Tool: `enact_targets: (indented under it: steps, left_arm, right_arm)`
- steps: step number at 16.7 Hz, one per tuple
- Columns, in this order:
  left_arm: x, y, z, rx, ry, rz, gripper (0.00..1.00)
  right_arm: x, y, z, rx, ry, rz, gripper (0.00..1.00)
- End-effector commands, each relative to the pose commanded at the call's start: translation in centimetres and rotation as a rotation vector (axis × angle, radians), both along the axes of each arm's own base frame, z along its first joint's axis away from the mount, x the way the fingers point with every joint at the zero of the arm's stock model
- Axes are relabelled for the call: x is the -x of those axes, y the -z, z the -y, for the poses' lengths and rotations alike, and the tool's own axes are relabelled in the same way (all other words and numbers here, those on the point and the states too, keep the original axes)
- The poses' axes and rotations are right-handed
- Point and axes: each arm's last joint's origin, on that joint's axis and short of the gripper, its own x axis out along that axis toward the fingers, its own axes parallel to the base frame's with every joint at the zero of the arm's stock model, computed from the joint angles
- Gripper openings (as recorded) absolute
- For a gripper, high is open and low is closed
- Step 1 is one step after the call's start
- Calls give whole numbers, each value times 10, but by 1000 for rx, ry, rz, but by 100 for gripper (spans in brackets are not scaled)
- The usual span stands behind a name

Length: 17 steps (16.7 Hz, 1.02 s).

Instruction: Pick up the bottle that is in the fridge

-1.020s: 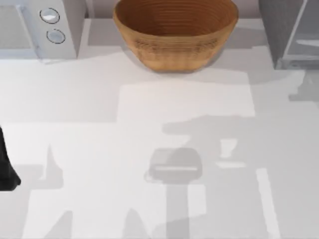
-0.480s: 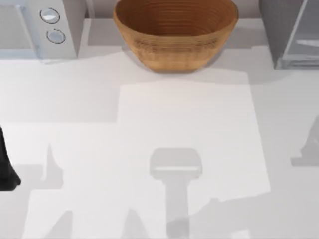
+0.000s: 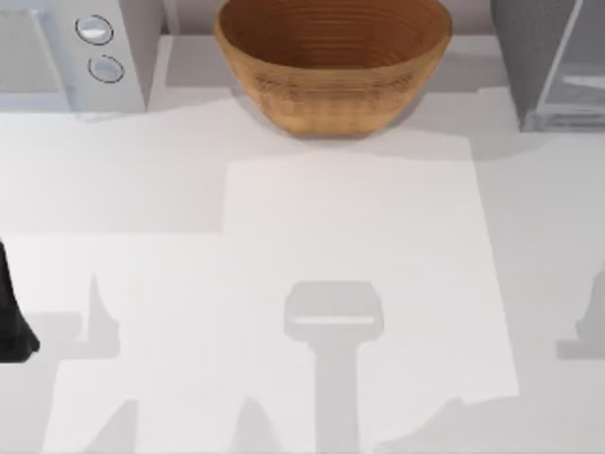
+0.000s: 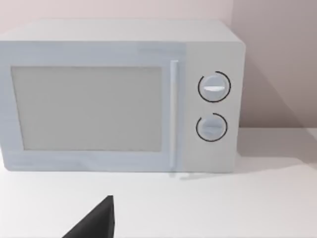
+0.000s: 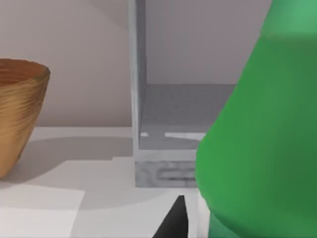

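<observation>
The arm's shadow has slid down the surface's (image 3: pixel 359 218) right side since a second ago. The bottle (image 5: pixel 257 129) looms right beside my right gripper (image 5: pixel 177 223), in front of the fridge (image 5: pixel 139 74), not inside it. I cannot tell whether the jaws clench it. I judge the lift under way; next, raise steadily. The bottle's cap is cut off. My left arm (image 3: pixel 11 322) sits parked at the left edge.

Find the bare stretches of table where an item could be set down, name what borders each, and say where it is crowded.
The widest free patch is the table in front of the wicker bowl, running to the near edge. Narrower strips lie between the bowl and the white box with two knobs on the left, and the fridge on the right. The back row is crowded.
</observation>
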Motion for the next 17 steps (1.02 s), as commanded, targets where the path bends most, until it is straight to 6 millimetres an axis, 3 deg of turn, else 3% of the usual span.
enact_targets:
  steps: [6, 10, 14, 17]
  left_arm:
    - [0, 0, 0, 0, 0, 0, 100]
    - [0, 0, 0, 0, 0, 0, 100]
    - [0, 0, 0, 0, 0, 0, 100]
    - [0, 0, 0, 0, 0, 0, 100]
  right_arm:
    - [0, -3, 0, 2, 3, 8, 0]
    - [-5, -25, -8, 29, 22, 89, 0]
    - [-21, -41, -28, 33, 42, 111, 0]
    - [-37, -31, -55, 51, 47, 41, 0]
